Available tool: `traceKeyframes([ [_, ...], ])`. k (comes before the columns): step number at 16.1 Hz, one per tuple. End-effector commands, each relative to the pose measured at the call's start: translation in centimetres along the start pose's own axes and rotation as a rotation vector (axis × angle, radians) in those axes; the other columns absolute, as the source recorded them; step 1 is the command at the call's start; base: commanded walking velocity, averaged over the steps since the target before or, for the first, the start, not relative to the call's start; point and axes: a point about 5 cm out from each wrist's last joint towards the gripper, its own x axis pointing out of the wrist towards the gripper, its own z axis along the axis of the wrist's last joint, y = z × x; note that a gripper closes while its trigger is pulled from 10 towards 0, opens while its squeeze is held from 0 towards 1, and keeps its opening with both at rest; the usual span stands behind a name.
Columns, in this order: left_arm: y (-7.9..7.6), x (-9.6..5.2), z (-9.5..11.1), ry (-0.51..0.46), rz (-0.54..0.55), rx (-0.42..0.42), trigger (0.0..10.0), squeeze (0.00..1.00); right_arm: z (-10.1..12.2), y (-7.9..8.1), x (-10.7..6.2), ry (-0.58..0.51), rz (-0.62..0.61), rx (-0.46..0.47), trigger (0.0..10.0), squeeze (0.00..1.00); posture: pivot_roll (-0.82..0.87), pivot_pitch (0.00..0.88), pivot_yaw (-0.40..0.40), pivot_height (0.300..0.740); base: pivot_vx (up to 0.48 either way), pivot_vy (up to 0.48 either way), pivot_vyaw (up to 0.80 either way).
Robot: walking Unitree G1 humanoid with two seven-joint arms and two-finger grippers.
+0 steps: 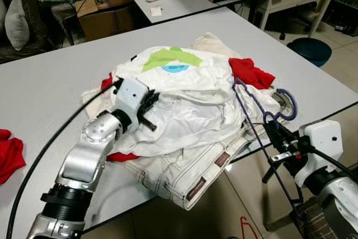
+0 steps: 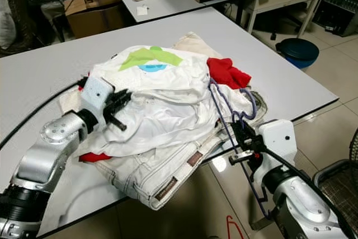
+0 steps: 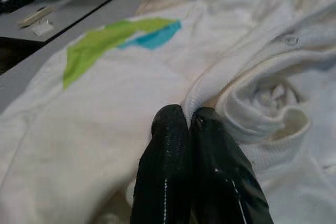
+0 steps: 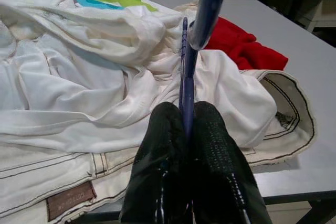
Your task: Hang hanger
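Gripping the dark blue hanger (image 1: 254, 118) by its thin bar, your right gripper (image 4: 186, 129) sits off the near right edge of the grey table (image 1: 50, 82), fingers pinched tight on it. You can see the hanger's corner at the pile's right side beside a red garment (image 1: 249, 72). Your left gripper (image 3: 184, 124) has its fingers pressed together against the white shirt (image 1: 179, 102), which tops cream jeans (image 1: 184, 177).

The silver left arm reaches forward toward 1 o'clock, its left end effector (image 1: 150, 111) with black fingers (image 3: 170, 150) pressed together, while the right end effector (image 4: 185, 129) at 4 o'clock is clamped on a thin purple wire hanger (image 1: 253, 127).
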Motion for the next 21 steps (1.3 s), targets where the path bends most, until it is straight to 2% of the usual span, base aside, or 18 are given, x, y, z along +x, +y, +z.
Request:
traceKeyframes([
  [1, 0.1, -0.1, -0.7, 0.034, 0.012, 0.021, 10.0, 0.0, 0.4, 0.4, -0.2, -0.019, 0.015, -0.013, 10.0, 0.0, -0.06, 0.063, 0.106, 0.74, 0.0, 0.0, 0.0],
  [2, 0.0, -0.1, -0.9, 0.034, -0.005, 0.001, 10.0, 1.0, 0.4, 0.4, -0.2, -0.019, 0.015, -0.013, 10.0, 0.0, -0.06, 0.063, 0.109, 0.74, 0.0, 0.0, 0.0],
  [6, 0.5, -0.4, 0.7, -0.076, -0.051, -0.132, 10.0, 1.0, 0.3, 0.4, -0.2, -0.02, 0.013, -0.012, 10.0, 0.0, -0.05, 0.061, 0.115, 0.74, 0.0, 0.0, 0.0],
  [8, 0.6, -1.2, 1.6, -0.112, -0.142, -0.191, 10.0, 1.0, 0.2, 0.7, 0.0, -0.024, 0.019, -0.007, 10.0, 0.0, -0.03, 0.059, 0.12, 0.74, 0.0, 0.0, 0.0],
  [9, 0.6, -1.3, 1.6, -0.11, -0.148, -0.185, 10.0, 1.0, 0.2, 0.8, 0.0, -0.024, 0.02, -0.007, 10.0, 0.0, -0.03, 0.059, 0.12, 0.74, 0.0, 0.0, 0.0],
  [10, -0.3, -1.6, 1.5, -0.087, -0.227, -0.162, 10.0, 1.0, 0.2, 0.9, 0.1, -0.026, 0.023, -0.005, 10.0, 0.0, -0.03, 0.054, 0.122, 0.74, 0.0, 0.0, 0.0],
  [12, -1.1, -1.6, 1.3, -0.062, -0.265, -0.141, 10.0, 1.0, 0.2, 1.0, 0.2, -0.028, 0.026, -0.004, 10.0, 0.0, -0.03, 0.05, 0.126, 0.74, 0.0, 0.0, 0.0],
  [15, -1.1, -1.1, 1.1, -0.035, -0.205, -0.102, 10.0, 1.0, 0.1, 1.1, 0.2, -0.03, 0.026, -0.005, 10.0, 0.0, -0.03, 0.043, 0.13, 0.74, 0.0, 0.0, 0.0],
  [17, -0.1, -0.7, 0.9, -0.021, -0.093, -0.089, 10.0, 1.0, 0.1, 1.2, 0.2, -0.03, 0.024, -0.006, 10.0, 0.0, -0.03, 0.039, 0.131, 0.74, 0.0, 0.0, 0.0],
  [18, 0.3, -0.7, 1.0, -0.03, -0.067, -0.091, 10.0, 0.47, 0.1, 1.2, 0.1, -0.03, 0.024, -0.006, 10.0, 0.0, -0.03, 0.038, 0.131, 0.74, 0.0, 0.0, 0.0],
  [19, 0.3, -0.8, 1.3, -0.05, -0.076, -0.099, 10.0, 0.0, 0.0, 1.3, 0.1, -0.03, 0.026, -0.007, 10.0, 0.0, -0.03, 0.034, 0.131, 0.74, 0.0, 0.0, 0.0],
  [21, 0.2, -1.0, 1.5, -0.07, -0.095, -0.105, 10.0, 0.0, 0.0, 1.3, 0.1, -0.03, 0.028, -0.008, 10.0, 0.0, -0.03, 0.033, 0.131, 0.74, 0.0, 0.0, 0.0],
])
